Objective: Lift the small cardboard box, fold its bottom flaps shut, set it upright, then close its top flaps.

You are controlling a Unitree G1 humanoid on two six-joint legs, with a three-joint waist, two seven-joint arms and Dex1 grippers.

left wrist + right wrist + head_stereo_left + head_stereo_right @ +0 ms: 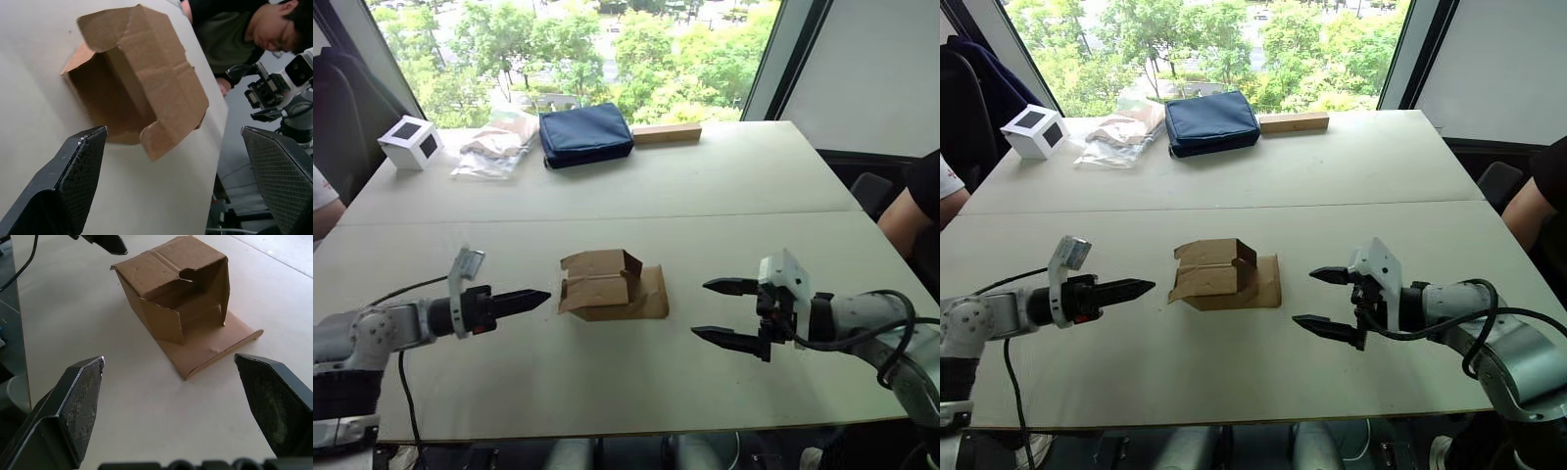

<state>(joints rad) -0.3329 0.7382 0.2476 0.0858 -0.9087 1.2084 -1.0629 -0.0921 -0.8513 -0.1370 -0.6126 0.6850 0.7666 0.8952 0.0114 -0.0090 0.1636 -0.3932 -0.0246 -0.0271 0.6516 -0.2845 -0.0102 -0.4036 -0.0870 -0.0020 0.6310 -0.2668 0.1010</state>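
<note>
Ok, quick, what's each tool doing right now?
Left tool: open, holding nothing, short of the small cardboard box.
Right tool: open, holding nothing, also apart from the box.

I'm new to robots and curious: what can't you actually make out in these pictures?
- Box, head views: its underside is hidden against the table.
- Left gripper, head views: side-on, so finger spacing is unclear.
- Clear bag, head views: contents too small to identify.

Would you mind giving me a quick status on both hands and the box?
Left hand and right hand both open, flanking the small cardboard box, touching nothing. Box on its side on the table, flaps open. Nothing between hands and box.
</note>
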